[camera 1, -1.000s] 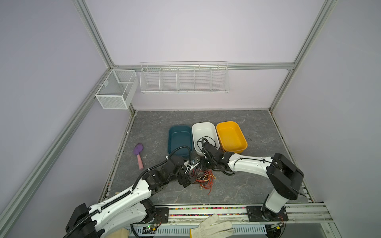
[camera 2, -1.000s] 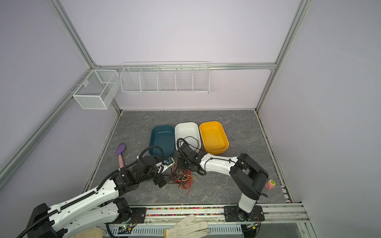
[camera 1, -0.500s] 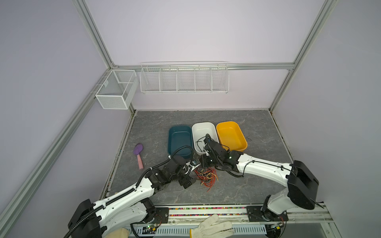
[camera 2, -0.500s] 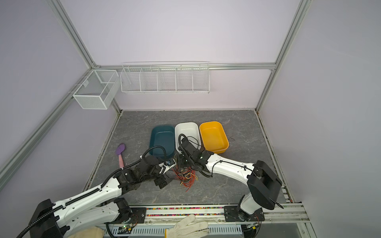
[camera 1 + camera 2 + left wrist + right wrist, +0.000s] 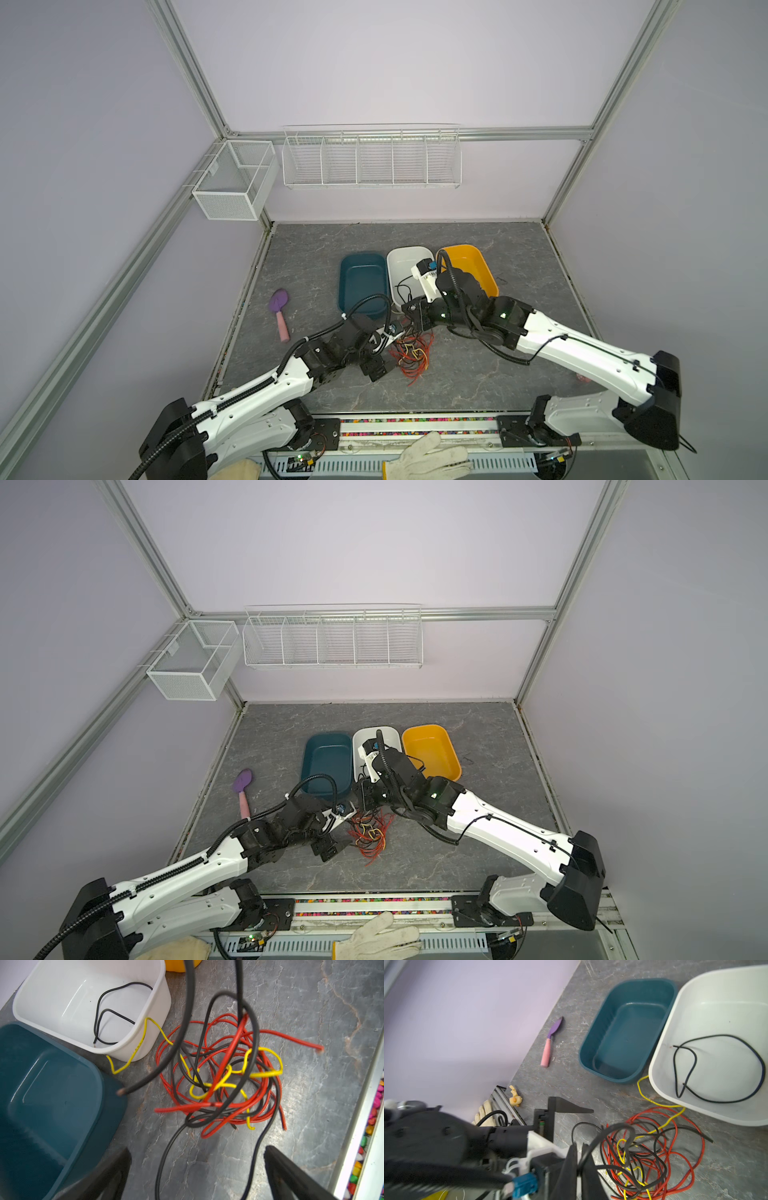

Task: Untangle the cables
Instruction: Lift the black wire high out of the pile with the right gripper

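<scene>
A tangle of red, black and yellow cables lies on the grey table in front of the bins. My right gripper hangs over the far edge of the tangle. It is shut on a black cable that loops up out of the pile. My left gripper stands wide open just left of the tangle, low over the table, with only two black strands running between its fingers. One more black cable lies loose inside the white bin. A yellow strand leans on that bin's outer wall.
A teal bin and a yellow bin flank the white one. A purple and pink spatula lies at the left. A work glove rests on the front rail. Wire baskets hang on the back wall.
The right gripper's jaws closed fully on the black cable and its elbow swung out to the right, while the gripper stayed over the pile. The left arm shifted only slightly.
</scene>
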`<state>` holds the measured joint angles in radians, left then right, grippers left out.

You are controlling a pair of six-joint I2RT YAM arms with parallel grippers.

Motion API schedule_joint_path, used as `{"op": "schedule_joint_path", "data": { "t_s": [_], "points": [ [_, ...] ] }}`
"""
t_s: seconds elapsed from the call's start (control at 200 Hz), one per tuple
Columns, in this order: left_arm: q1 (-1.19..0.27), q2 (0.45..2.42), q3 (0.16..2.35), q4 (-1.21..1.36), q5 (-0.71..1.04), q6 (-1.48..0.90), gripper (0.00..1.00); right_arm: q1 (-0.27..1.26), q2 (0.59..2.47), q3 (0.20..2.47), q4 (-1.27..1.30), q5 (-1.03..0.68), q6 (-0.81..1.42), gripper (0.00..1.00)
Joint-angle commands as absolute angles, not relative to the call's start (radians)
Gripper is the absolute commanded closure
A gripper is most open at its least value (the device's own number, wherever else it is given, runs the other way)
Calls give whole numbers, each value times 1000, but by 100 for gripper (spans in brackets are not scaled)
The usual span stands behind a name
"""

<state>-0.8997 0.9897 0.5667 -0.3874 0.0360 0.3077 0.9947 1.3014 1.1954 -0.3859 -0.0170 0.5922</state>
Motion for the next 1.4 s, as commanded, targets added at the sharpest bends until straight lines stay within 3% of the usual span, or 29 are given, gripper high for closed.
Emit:
{"op": "schedule_joint_path", "data": {
  "t_s": [0.0,0.925,1.399],
  "points": [
    [-905,998,590,-400,58,322,0,1009,1266,1252,-437,-46,537,93],
    [-907,1010,594,-407,65,330,3,1011,1193,1610,-621,-6,398,93],
    [-907,1011,594,-409,61,332,3,996,1280,1868,-809,177,286,93]
  ]
}}
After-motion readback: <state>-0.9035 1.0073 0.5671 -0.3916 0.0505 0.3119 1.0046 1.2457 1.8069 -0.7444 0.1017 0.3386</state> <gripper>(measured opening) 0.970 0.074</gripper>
